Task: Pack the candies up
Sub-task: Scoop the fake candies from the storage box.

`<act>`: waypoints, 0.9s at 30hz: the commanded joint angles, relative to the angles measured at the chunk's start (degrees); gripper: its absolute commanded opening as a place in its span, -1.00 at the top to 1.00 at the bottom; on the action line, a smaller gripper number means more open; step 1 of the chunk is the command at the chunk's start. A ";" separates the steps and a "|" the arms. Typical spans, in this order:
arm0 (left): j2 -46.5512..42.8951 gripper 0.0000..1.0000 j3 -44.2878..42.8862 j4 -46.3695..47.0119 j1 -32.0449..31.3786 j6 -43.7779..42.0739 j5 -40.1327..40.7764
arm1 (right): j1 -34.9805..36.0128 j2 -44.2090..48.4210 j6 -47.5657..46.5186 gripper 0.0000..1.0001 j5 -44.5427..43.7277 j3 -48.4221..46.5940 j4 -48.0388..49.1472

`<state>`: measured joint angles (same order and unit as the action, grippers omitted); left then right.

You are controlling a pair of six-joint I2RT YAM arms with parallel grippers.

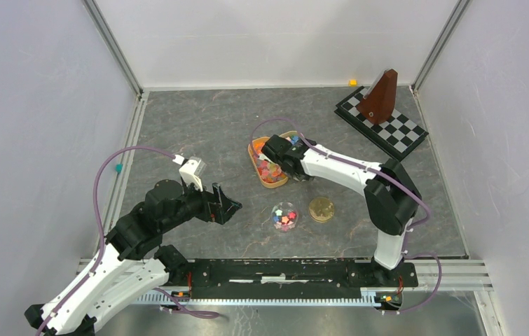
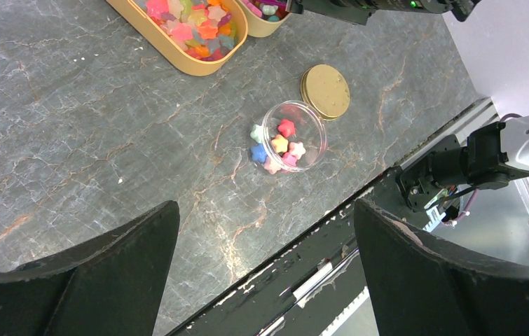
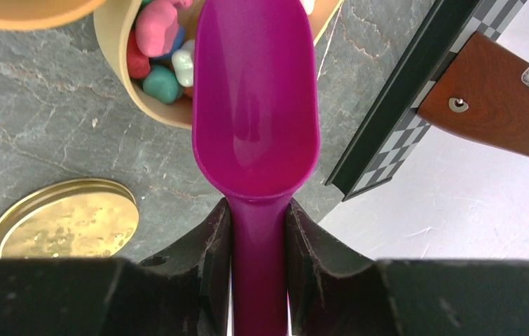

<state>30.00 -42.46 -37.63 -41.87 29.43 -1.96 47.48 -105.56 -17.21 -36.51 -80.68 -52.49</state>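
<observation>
Right gripper (image 3: 258,218) pinches an empty purple scoop (image 3: 256,112) at the candies (image 3: 163,82); left gripper (image 2: 265,210) is spread. Likely next: dig in, fill the jar (image 2: 321,140).

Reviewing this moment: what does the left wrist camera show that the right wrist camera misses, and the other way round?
Only the left wrist: the clear jar, uncapped, holding a few star-shaped candies, and the left gripper, open and empty above the table. Only the right wrist: the right gripper shut on the purple scoop, its bowl empty, plus the checkerboard and a brown wooden piece. Both: the gold lid lying flat on the table, and a tan tray of mixed candies.
</observation>
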 commanded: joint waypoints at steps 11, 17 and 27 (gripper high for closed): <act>0.49 -1.00 -0.02 0.63 0.08 -2.94 1.79 | -1.38 -6.73 -0.12 1.00 1.29 -7.21 6.14; 0.93 -1.00 -0.04 0.66 0.11 -2.89 1.78 | -1.41 -7.98 0.29 1.00 2.40 -7.67 8.97; 1.30 -1.00 -0.08 0.47 0.12 -2.81 3.16 | -2.53 -5.17 1.78 1.00 8.61 -0.05 16.69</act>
<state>31.09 -42.46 -37.65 -41.87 29.43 -1.34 45.58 -112.33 -16.47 -34.70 -84.07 -40.73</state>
